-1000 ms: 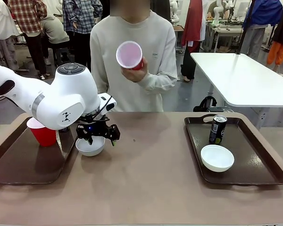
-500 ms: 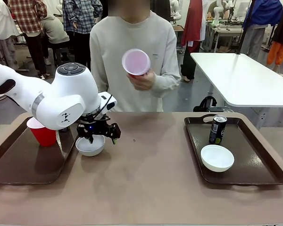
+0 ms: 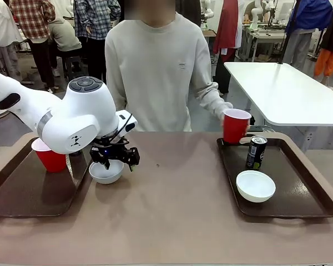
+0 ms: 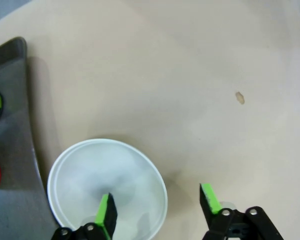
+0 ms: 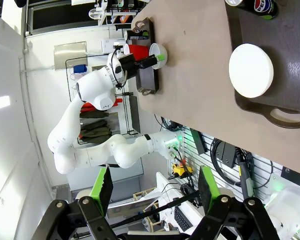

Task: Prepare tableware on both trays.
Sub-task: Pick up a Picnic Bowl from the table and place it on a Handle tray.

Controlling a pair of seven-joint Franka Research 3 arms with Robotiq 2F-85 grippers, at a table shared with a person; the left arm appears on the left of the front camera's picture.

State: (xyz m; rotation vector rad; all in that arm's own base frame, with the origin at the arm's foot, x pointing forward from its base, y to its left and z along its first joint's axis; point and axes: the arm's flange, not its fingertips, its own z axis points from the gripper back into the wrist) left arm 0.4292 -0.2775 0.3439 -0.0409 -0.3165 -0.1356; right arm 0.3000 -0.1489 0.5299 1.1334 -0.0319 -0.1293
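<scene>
left gripper point(image 4: 157, 197) released, fingers astride the rim of white bowl point(image 4: 90, 175) on table point(image 3: 177, 221), just beside left tray point(image 3: 22, 202) | red cup point(image 3: 50, 158) stands on that tray | right gripper point(image 5: 152, 187) released, empty | person's hand point(image 3: 225, 112) holds second red cup point(image 3: 236, 126) at far corner of right tray point(image 3: 305, 208), near can point(image 3: 256, 152) and other bowl point(image 3: 255, 185)

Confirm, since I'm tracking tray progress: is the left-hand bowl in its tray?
Out: bowl sits on the table beside the left tray.
</scene>
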